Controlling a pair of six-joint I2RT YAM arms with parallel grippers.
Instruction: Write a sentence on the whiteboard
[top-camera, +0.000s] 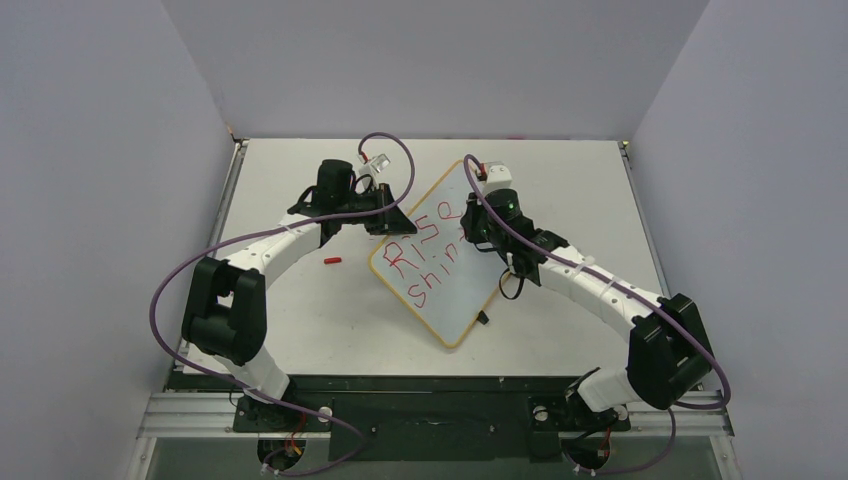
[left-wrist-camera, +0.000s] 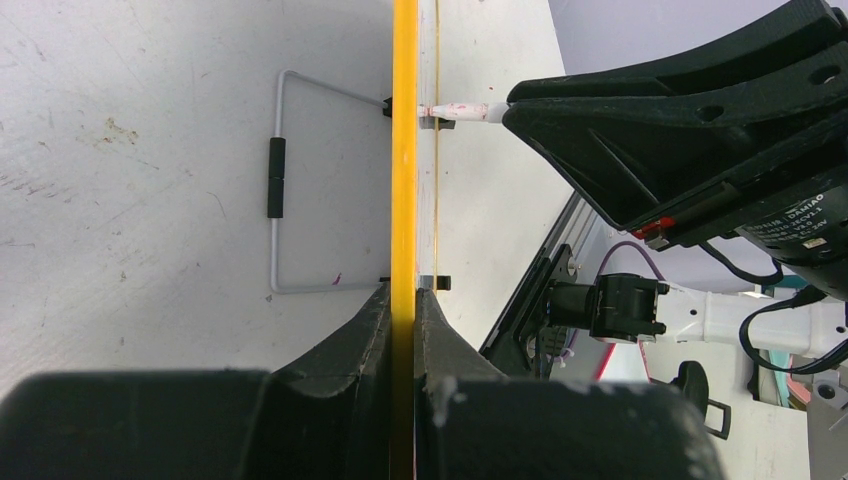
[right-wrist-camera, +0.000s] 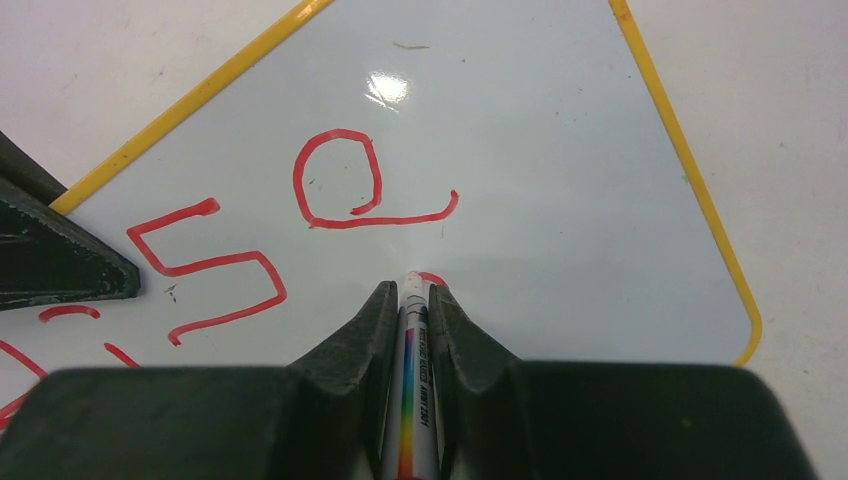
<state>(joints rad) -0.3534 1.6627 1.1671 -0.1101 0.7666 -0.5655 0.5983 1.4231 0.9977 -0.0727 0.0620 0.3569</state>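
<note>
The whiteboard (top-camera: 445, 265), white with a thin orange-yellow frame, stands tilted up, turned diagonally mid-table and carries red letters reading "RISe" over "shin". My left gripper (top-camera: 385, 222) is shut on its upper-left frame edge; in the left wrist view the yellow edge (left-wrist-camera: 404, 180) runs straight between the fingers of that gripper (left-wrist-camera: 404, 310). My right gripper (right-wrist-camera: 411, 300) is shut on a white marker (right-wrist-camera: 412, 380) with a rainbow stripe, its tip touching the whiteboard (right-wrist-camera: 520, 170) beside a fresh red stroke below the "e". In the top view that right gripper (top-camera: 478, 232) hangs over the second line's end.
A small red marker cap (top-camera: 332, 261) lies on the table left of the board. A wire stand (left-wrist-camera: 277, 180) with a black sleeve is behind the board. Grey walls enclose the table on three sides.
</note>
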